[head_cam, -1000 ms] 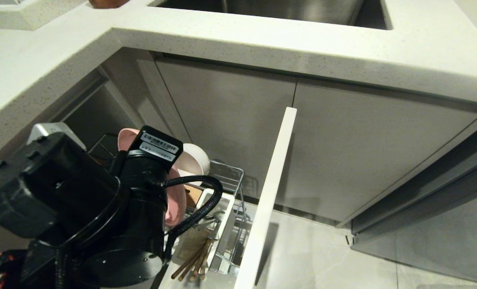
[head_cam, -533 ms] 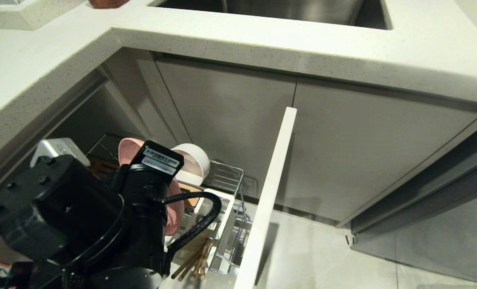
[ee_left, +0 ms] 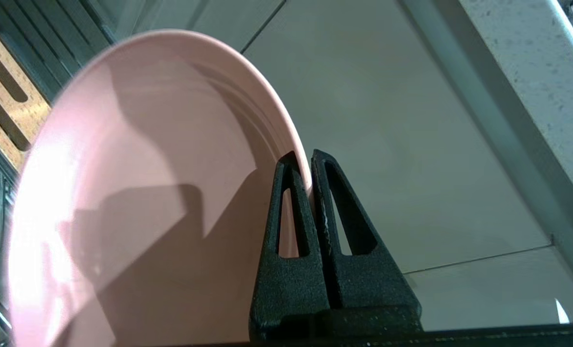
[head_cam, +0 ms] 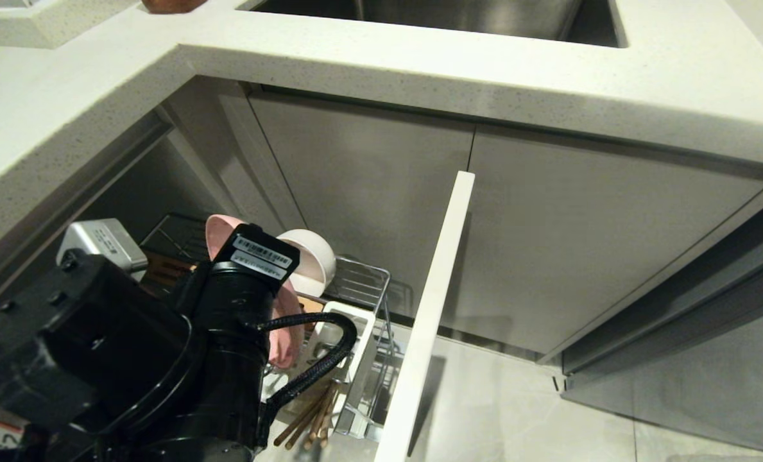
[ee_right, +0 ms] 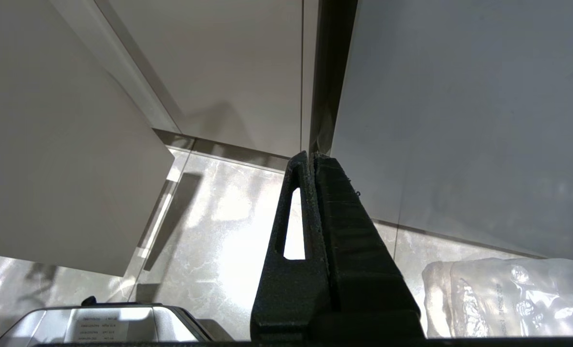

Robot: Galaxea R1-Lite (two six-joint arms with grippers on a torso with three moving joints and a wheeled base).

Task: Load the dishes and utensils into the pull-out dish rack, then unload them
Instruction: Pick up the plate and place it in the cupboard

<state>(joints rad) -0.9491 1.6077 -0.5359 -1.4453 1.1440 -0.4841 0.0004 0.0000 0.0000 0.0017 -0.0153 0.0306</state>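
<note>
My left gripper (ee_left: 308,156) is shut on the rim of the pink plate (ee_left: 137,168), which it holds on edge. In the head view my left arm hides most of the plate (head_cam: 221,226) over the pull-out dish rack (head_cam: 363,276). The cream-white bowl (head_cam: 314,260) leans on its side in the rack just behind the plate. Light-wood chopsticks (head_cam: 310,417) stick out of the white caddy (head_cam: 360,359). The rack's slotted wooden strip (ee_left: 2,106) shows beside the plate. My right gripper (ee_right: 310,156) is shut and empty, parked low over the floor.
The rack's pale front panel (head_cam: 432,308) juts out toward me on the right of the basket. The white countertop (head_cam: 420,64) with the steel sink (head_cam: 452,16) overhangs the closed cabinet doors (head_cam: 580,244). A clear plastic bag (ee_right: 498,299) lies on the floor.
My left arm has sunk a little and shifted right, carrying the pink plate with it. The grip on the rim is unchanged, and the bowl and chopsticks have stayed put.
</note>
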